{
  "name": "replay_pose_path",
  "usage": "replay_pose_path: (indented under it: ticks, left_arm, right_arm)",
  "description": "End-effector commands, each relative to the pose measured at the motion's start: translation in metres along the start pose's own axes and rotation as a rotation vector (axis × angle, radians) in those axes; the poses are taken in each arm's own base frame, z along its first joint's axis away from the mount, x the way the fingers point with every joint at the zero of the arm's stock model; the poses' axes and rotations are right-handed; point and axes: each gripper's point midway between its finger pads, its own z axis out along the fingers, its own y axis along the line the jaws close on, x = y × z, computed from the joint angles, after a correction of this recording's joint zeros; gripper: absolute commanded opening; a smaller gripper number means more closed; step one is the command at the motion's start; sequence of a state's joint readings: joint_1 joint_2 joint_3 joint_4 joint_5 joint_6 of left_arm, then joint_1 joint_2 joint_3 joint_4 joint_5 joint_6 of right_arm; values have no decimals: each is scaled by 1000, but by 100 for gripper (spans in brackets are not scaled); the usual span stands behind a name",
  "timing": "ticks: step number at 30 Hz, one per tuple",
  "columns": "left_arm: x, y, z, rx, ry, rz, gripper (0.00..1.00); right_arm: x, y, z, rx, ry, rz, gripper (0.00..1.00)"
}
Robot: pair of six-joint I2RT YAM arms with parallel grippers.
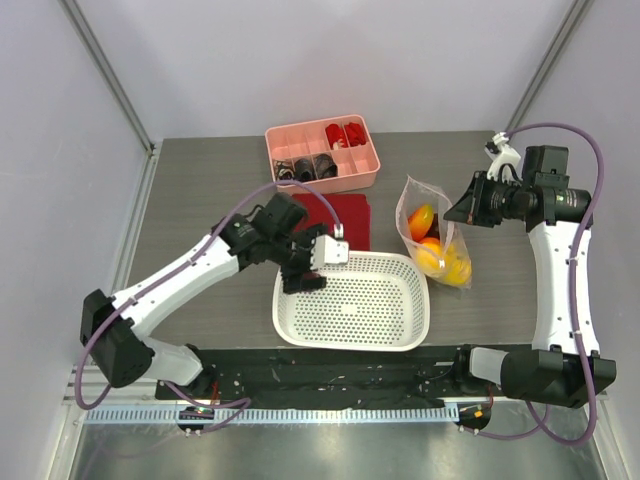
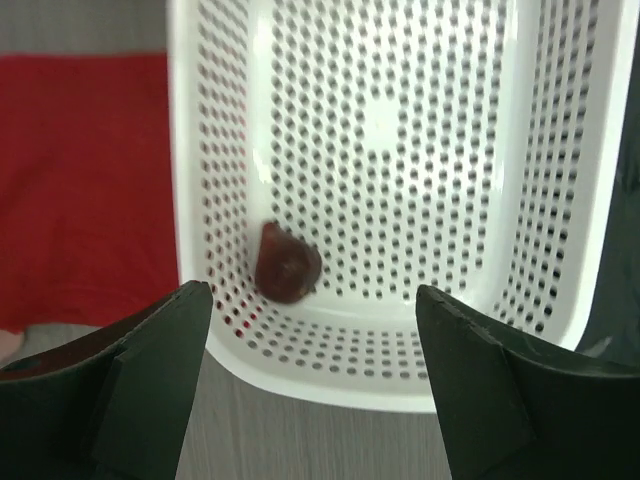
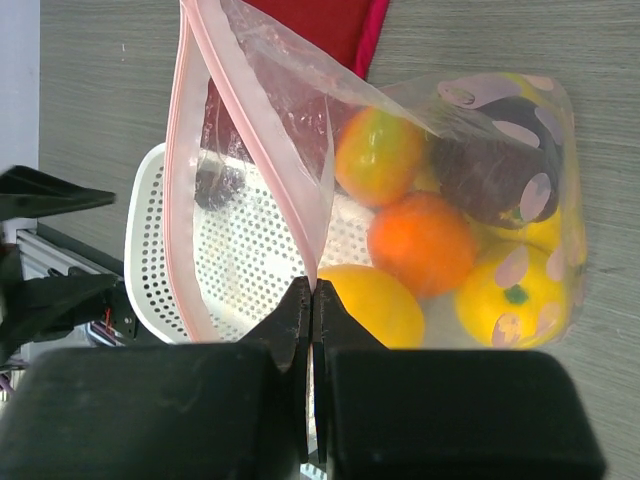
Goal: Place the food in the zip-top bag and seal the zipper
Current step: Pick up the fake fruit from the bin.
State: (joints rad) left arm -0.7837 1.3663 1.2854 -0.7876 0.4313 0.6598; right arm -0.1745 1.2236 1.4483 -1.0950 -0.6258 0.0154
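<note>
Overhead, the left arm (image 1: 196, 266) hides the plum (image 2: 288, 263) in the basket (image 2: 352, 384).

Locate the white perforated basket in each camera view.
Top external: white basket, lower centre, between the two arms.
Left wrist: fills the centre and right.
Right wrist: left side, partly behind the zip-top bag.
Shared landmark: red cloth beside the basket.
</note>
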Motion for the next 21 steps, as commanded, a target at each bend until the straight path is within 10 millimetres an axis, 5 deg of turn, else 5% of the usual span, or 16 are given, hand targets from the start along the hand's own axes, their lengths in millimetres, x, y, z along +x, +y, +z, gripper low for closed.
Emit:
replay_pose_path:
  ticks: [1, 7, 21]
  left_arm:
    - [48, -4, 14, 70, 154, 159, 87]
    - [77, 18, 49, 12, 214, 219, 88]
    - [127, 15, 107, 142, 329, 203, 78]
  right_arm:
    - [-4, 2, -3, -8, -33, -29, 1]
    - [-2, -1, -3, 5, -28, -47, 1]
    - [-4, -4, -5, 27, -21, -52, 1]
